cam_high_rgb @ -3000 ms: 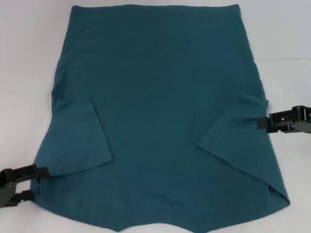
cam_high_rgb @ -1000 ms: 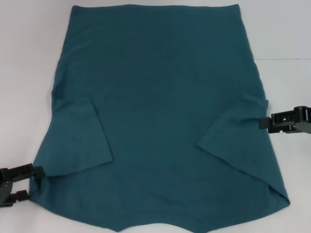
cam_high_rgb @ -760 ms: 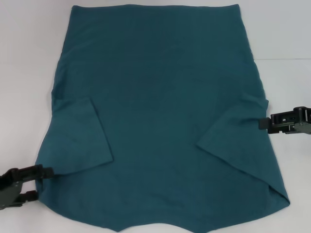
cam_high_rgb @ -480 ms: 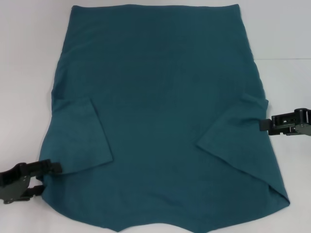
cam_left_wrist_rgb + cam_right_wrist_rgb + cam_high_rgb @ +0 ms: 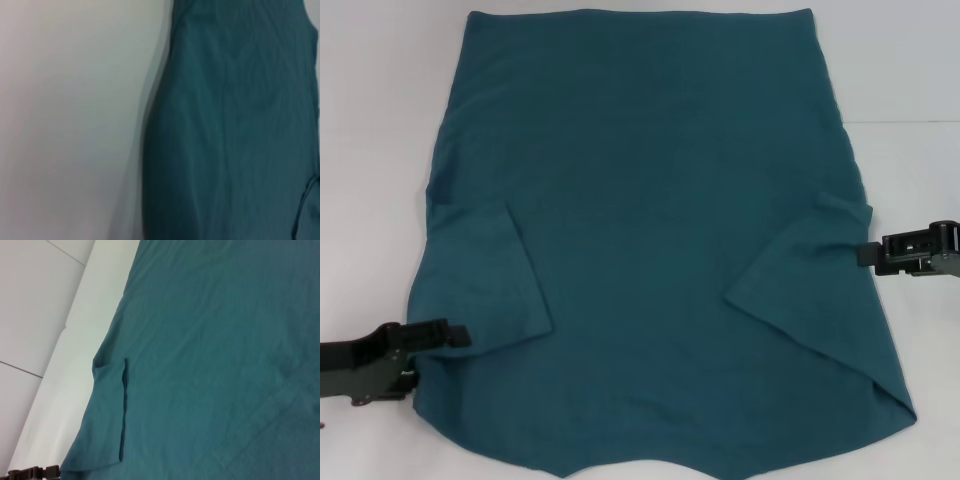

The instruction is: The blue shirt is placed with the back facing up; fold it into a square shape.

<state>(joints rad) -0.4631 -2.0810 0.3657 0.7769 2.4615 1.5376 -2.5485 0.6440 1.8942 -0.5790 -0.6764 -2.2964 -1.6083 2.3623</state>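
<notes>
Two black grippers flank the blue shirt (image 5: 640, 250), which lies spread flat on the white counter (image 5: 380, 120) with both sleeves folded inward over the body. At the shirt's left edge, near the lower corner, the left gripper (image 5: 448, 345) reaches in just below the end of the folded left sleeve; its upper finger lies over the cloth edge, and the fingers are not closed on the fabric. The left wrist view shows only the shirt (image 5: 235, 125) edge against the counter (image 5: 70, 115). Across the shirt's middle the cloth is smooth, with the hem on the far side and the neckline toward the near side. At the shirt's right edge, level with the folded right sleeve, the right gripper (image 5: 868, 254) touches the cloth border with its tip; how far its fingers are parted cannot be told. The right wrist view looks across the shirt (image 5: 210, 350) toward the folded left sleeve.
</notes>
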